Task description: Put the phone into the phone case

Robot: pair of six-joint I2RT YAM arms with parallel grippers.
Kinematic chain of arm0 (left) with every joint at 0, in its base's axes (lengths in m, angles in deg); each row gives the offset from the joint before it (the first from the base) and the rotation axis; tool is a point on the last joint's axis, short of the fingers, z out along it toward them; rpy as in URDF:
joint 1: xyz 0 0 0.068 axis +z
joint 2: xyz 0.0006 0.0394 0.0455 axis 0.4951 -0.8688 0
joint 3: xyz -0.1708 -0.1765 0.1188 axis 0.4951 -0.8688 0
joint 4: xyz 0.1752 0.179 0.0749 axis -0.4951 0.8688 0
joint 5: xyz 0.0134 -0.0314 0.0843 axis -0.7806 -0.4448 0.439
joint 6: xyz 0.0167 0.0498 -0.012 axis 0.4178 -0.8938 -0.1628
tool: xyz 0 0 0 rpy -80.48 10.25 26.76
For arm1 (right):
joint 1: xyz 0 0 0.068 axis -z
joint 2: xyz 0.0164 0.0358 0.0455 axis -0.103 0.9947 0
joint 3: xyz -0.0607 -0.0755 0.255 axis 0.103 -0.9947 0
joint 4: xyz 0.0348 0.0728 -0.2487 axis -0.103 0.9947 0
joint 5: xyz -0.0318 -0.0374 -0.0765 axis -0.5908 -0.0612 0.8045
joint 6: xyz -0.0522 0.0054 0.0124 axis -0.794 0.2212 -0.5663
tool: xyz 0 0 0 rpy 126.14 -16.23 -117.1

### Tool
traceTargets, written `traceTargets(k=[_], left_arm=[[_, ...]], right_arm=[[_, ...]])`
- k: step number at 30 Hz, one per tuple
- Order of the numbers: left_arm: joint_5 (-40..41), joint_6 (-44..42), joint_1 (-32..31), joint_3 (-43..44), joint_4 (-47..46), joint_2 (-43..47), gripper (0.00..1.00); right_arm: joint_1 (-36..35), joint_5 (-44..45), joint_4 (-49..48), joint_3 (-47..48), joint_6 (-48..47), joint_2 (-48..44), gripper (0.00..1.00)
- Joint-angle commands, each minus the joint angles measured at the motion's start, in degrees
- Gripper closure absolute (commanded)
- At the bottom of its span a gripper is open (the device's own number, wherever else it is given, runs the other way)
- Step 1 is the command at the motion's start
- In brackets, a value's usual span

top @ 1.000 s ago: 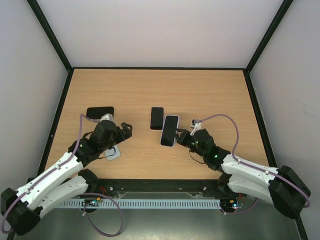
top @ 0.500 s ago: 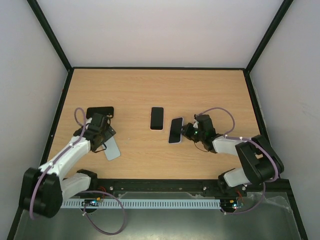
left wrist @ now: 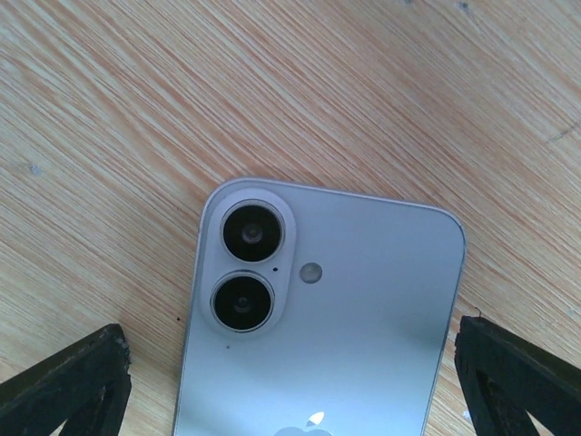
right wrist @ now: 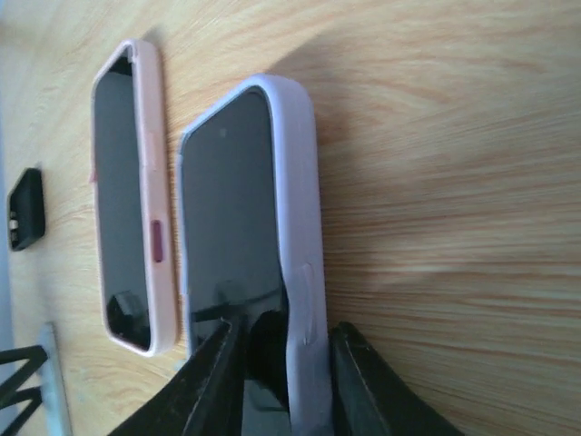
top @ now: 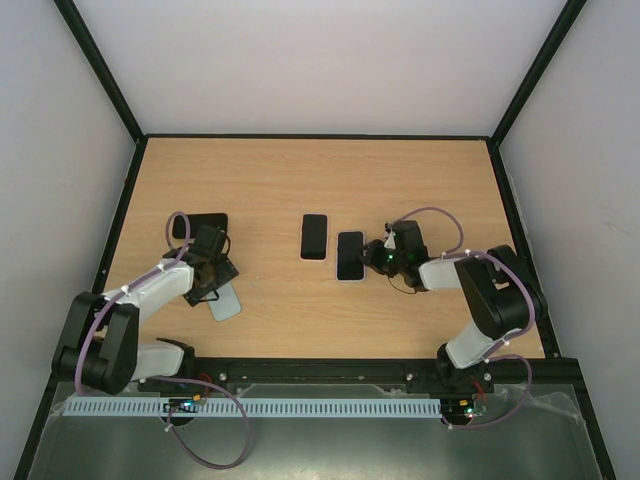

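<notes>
A light blue phone (top: 225, 303) lies face down at the left, its two camera lenses up (left wrist: 318, 327). My left gripper (top: 213, 274) is open over its lens end, one finger on each side (left wrist: 289, 334), not touching it. A phone in a lavender case (top: 350, 256) lies screen up near the middle. My right gripper (top: 374, 258) is opening at its right side wall (right wrist: 304, 272), one finger over the screen and one outside (right wrist: 286, 350).
A phone in a pink case (top: 314, 236) lies just left of the lavender case, close and parallel to it (right wrist: 136, 200). A black phone (top: 200, 225) lies at the far left, behind my left gripper. Black rails edge the wooden table (top: 400, 190).
My right gripper has turned the lavender case from slanted to straight, parallel to the pink-cased phone, a little to the right. My left gripper has drawn back left over the blue phone's lens end.
</notes>
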Motion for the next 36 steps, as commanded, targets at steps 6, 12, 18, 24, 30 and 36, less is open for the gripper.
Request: traceTargets(k=[6, 12, 18, 24, 30, 36], left_arm=[[-1.69, 0.44, -0.26, -1.07, -1.24, -2.44, 0.07], [-1.21, 0.49, -1.96, 0.42, 0.28, -3.96, 0.07], [-0.73, 0.33, -4.14, 3.22, 1.59, -7.69, 0.05], [-0.12, 0.61, -7.15, 2.87, 1.03, -9.15, 0.04], [-1.13, 1.38, -8.00, 0.80, -0.80, -8.70, 0.12], [-4.26, 1.14, -8.60, -0.53, -4.17, -7.34, 0.23]], right_arm=[[0.18, 7.31, 7.59, 0.52, -2.21, -5.75, 0.42], [0.10, 7.95, 9.27, -2.93, -0.56, -14.61, 0.19], [-0.12, 8.03, 11.89, -5.90, 0.48, -22.57, 0.12], [-1.51, 9.11, 14.83, -9.19, 1.75, -30.24, 0.09], [-5.05, 11.36, 17.12, -9.67, 3.58, -35.10, 0.09], [-10.01, 12.72, 15.75, -10.02, 6.39, -35.34, 0.09]])
